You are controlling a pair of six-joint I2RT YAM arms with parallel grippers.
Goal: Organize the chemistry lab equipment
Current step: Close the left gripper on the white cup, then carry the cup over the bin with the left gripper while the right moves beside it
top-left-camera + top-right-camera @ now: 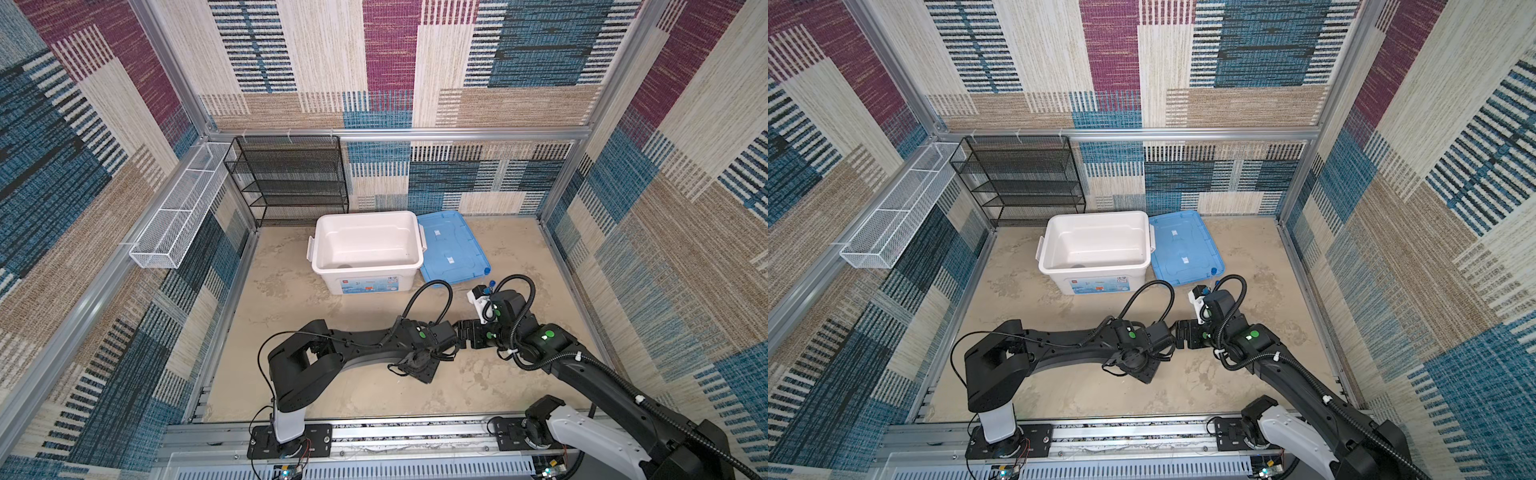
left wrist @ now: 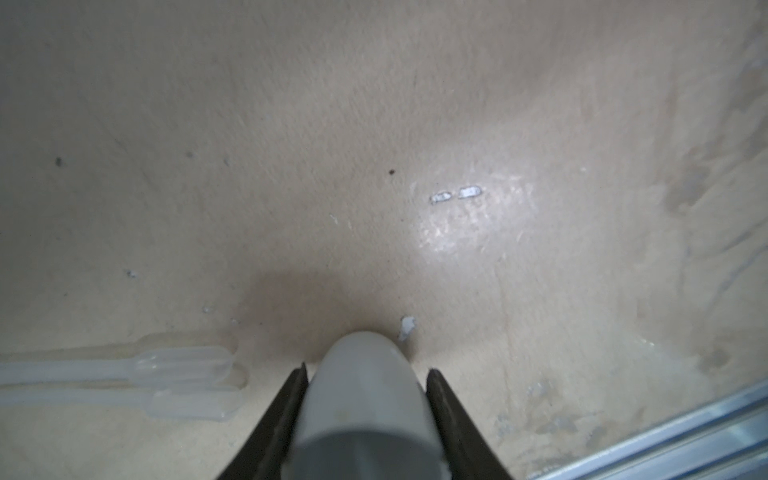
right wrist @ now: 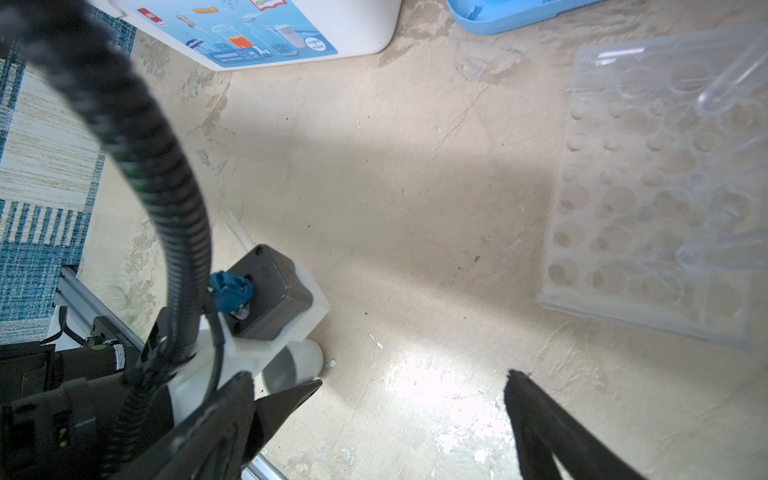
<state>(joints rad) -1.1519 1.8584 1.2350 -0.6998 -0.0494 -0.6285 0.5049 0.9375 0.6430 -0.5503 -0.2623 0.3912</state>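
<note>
My left gripper (image 2: 366, 370) is shut on a small white round cup (image 2: 361, 399), held low over the floor with its hollow side toward the camera. Two clear droppers (image 2: 178, 374) lie on the floor beside it. My right gripper (image 3: 415, 376) stands open and empty close by, its fingertips well higher than the cup. A clear tube rack (image 3: 623, 232) lies flat near it with clear tubes (image 3: 731, 83) across it. In both top views the two wrists meet mid-floor, and blue tube caps (image 1: 488, 271) (image 1: 1213, 270) show behind the right arm (image 1: 548, 336).
The open white bin (image 1: 365, 286) stands at the back with its blue lid (image 1: 453, 249) flat beside it. A black mesh shelf (image 1: 291, 183) lines the back wall and a white mesh basket (image 1: 178, 212) hangs on the left wall. The left arm (image 1: 374, 336) stretches across the floor.
</note>
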